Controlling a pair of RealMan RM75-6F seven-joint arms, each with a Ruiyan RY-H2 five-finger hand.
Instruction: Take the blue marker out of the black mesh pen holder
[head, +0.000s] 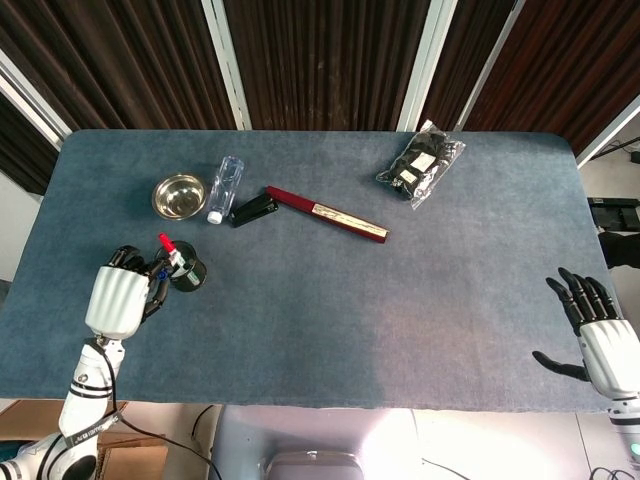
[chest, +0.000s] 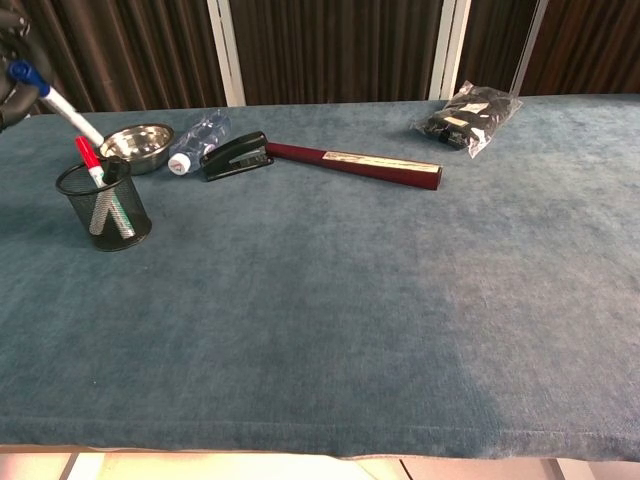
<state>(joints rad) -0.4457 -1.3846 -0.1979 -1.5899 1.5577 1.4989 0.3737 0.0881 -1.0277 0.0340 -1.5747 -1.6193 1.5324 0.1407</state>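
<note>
The black mesh pen holder (chest: 105, 210) stands near the table's left edge, with a red marker (chest: 88, 160) upright in it. My left hand (head: 118, 298) grips the blue marker (chest: 60, 105) by its capped end. The marker is tilted and raised, its lower end just above the holder's rim. In the head view my left hand sits just left of the holder (head: 188, 274) and covers most of the blue marker. My right hand (head: 600, 335) hovers at the table's far right edge, fingers spread and holding nothing.
Behind the holder lie a steel bowl (head: 180, 194), a clear plastic bottle (head: 224, 186) and a black stapler (head: 255, 210). A long dark red case (head: 327, 214) lies at mid-table, and a clear bag of black items (head: 420, 162) sits at the back right.
</note>
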